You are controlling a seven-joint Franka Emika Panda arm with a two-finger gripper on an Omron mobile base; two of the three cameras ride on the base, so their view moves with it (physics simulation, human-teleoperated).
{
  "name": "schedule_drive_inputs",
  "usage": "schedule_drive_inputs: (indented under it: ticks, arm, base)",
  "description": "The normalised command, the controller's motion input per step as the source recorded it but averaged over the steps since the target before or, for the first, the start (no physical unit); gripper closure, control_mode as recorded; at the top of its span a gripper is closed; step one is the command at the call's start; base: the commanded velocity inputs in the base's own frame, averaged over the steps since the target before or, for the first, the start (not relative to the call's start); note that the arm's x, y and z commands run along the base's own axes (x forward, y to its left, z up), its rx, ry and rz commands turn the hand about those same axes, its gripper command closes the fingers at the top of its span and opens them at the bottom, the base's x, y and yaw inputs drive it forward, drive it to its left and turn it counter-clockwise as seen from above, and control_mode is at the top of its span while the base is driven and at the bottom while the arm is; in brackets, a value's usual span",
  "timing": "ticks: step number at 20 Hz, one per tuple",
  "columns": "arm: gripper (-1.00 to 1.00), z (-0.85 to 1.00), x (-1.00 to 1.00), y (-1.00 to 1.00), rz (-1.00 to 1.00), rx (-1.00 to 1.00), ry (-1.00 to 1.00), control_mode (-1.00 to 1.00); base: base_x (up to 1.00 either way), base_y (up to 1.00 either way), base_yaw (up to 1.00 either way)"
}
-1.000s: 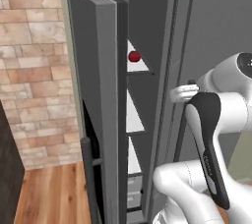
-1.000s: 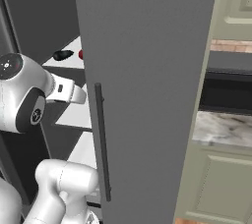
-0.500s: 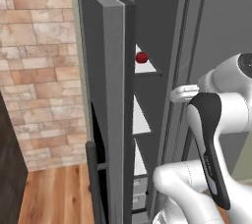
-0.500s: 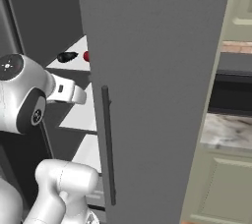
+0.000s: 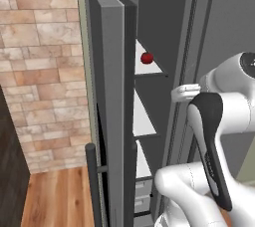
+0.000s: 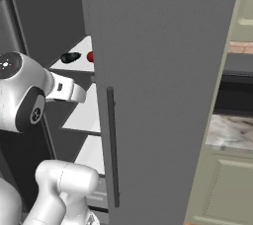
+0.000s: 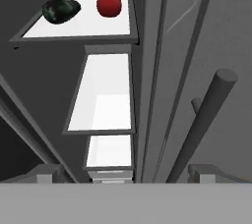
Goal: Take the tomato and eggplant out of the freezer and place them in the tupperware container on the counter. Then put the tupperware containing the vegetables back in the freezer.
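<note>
One tomato (image 7: 109, 4), one eggplant (image 7: 61, 11), three shelves (image 7: 103, 98).

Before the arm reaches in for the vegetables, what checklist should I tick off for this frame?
1. Freezer door swung open: ok, shelves exposed.
2. Tomato on the top shelf, unobstructed: ok.
3. Eggplant on the same shelf, beside the tomato and apart from it: ok.
4. Gripper open and empty: ok, finger tips stand wide with nothing between.
5. Door handle clear of the hand: cannot tell, the bar runs close by one fingertip.
6. Tupperware container ready on the counter: cannot tell.
</note>
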Motion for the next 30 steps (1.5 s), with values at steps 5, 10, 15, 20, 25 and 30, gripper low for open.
schedule_drive_inputs:
  ticks: [5, 10, 15, 20, 25, 30]
  arm:
    - [-1.00, 0.43, 0.00, 0.02, 0.00, 0.05, -0.07, -1.00]
    - [-1.00, 0.32, 0.23, 0.21, 0.00, 0.04, -0.02, -1.00]
    - [-1.00, 0.19, 0.47, 0.16, 0.00, 0.13, 0.00, -1.00]
    - [-1.00, 0.08, 0.49, 0.41, 0.00, 0.15, 0.00, -1.00]
    - [-1.00, 0.01, 0.59, 0.41, 0.00, 0.08, 0.00, -1.00]
    - [-1.00, 0.00, 0.60, 0.21, 0.00, 0.08, 0.00, -1.00]
  base:
    - [0.00, 0.00, 0.00]
    - [0.00, 0.00, 0.00]
    - [0.00, 0.00, 0.00]
    - [0.00, 0.00, 0.00]
    - [0.00, 0.00, 0.00]
    - [0.00, 0.00, 0.00]
